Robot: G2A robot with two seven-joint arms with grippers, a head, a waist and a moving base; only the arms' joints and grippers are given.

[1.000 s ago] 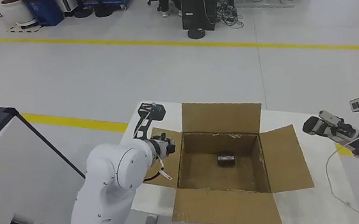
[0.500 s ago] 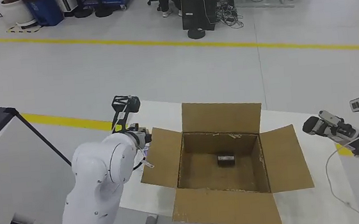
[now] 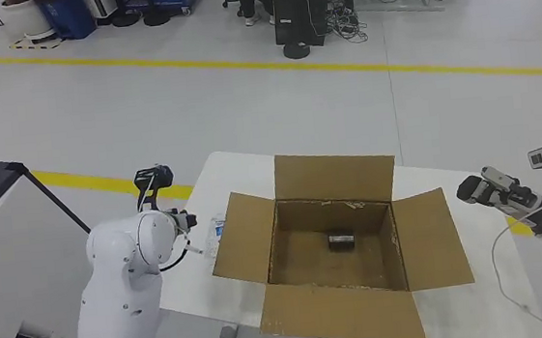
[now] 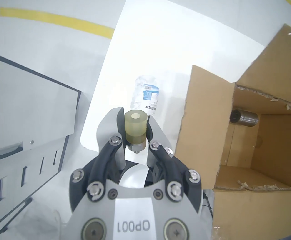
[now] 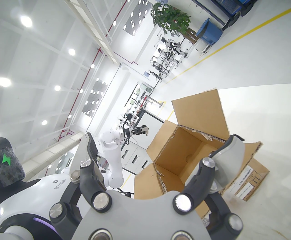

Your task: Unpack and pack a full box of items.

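Box [image 3: 341,308] open on table [image 3: 242,171], metal cylinder [image 3: 341,240] inside. Left gripper [image 4: 136,127] clamps yellowish roller [image 4: 135,123] near bottle [image 4: 145,97] lying beside flap. We see right gripper [image 5: 161,145] spread wide, right of box.

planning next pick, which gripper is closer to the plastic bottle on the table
Left. The left gripper, shut on a yellowish cylinder, is close by the plastic bottle; the right gripper is beyond the cardboard box's right side.

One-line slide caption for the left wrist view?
Left claw grips a yellowish cylinder; a bottle lies on the table beside the open cardboard box.
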